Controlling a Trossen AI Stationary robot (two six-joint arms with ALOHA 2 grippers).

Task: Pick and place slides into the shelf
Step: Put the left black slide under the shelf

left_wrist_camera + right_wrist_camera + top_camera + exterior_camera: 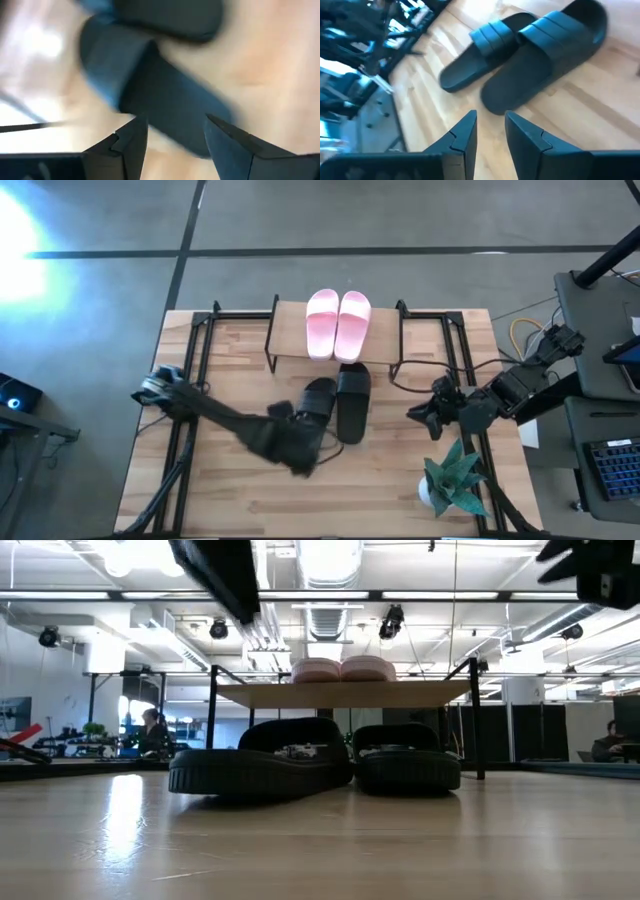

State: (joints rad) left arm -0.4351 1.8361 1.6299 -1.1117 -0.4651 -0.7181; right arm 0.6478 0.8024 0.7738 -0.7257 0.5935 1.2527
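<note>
1. Two pink slides (338, 323) lie side by side on top of the shelf (290, 340), at 12 o'clock on the table (230, 490).
2. Two black slides lie on the table just in front of the shelf, near the middle. Only the right one's front end comes up to the edge of the shelf's plank.
3. The right black slide (352, 402) lies straight. Its long way runs from 12 to 6 o'clock.
4. The left black slide (316, 406) is tilted. Its long way runs from about 1 to 7 o'clock, and its back end points toward the left arm.
5. The two black slides touch or almost touch near their tops. I cannot tell which.
6. The left gripper (305, 460) is at about 6 o'clock from the left black slide, right by its back end. In the left wrist view its fingers (131, 142) are spread apart, with the slide's end just past them. They hold nothing.
7. The right gripper (420, 418) waits at 3 o'clock from the black slides, a bit apart. Its fingers (465, 132) have a small gap between them and hold nothing.
8. I think the left arm is nearer to the tilted slide, so it looks ready to take that one. It is turned well off the slide's long way, but it may grab the back end.
9. A small plant (452, 478) stands near the right arm, at about 5 o'clock on the table.
</note>
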